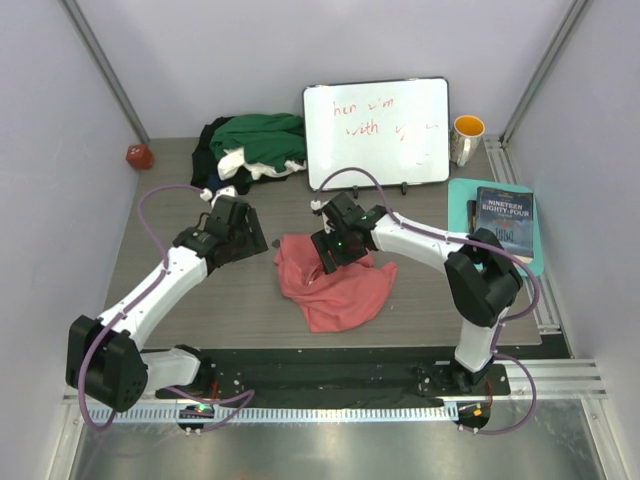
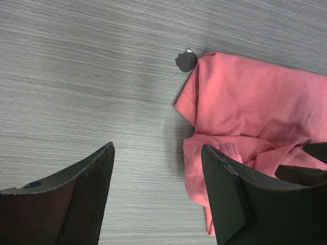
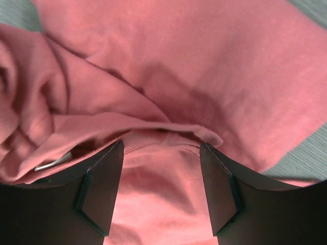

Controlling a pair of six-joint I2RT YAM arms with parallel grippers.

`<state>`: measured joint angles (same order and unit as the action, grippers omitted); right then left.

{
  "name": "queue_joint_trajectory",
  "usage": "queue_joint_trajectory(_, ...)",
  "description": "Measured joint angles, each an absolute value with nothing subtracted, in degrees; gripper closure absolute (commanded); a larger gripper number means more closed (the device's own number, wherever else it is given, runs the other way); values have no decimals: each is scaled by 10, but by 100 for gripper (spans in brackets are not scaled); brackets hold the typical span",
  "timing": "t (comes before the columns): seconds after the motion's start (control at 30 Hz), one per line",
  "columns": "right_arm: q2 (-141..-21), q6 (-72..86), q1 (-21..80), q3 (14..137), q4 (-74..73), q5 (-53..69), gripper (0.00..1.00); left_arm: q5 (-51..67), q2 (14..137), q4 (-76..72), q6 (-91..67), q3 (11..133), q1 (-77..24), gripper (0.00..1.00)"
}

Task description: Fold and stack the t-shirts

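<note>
— Where do we see the pink shirt [image 1: 335, 285]?
— Mid-table, crumpled, its length running far-left to near-right. Our right gripper [image 3: 161, 148] hangs wide above it; our left gripper [image 2: 157, 153] gapes over the table [image 2: 76, 76] beside it.

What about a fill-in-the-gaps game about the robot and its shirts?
1. The crumpled t-shirt lying by itself is ____ in colour.
2. The right gripper is above it with its jaws ____.
3. The writing on the whiteboard is ____.
4. The topmost shirt at the back left is dark ____.
Missing words: pink, open, red, green.
</note>
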<state>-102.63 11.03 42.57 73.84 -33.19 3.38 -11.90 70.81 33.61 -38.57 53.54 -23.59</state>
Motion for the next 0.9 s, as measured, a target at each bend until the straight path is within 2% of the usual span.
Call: queue_joint_trajectory(0.9, -1102, 71, 425, 823, -320, 63, 34, -104, 719, 331, -387, 527, -236, 31)
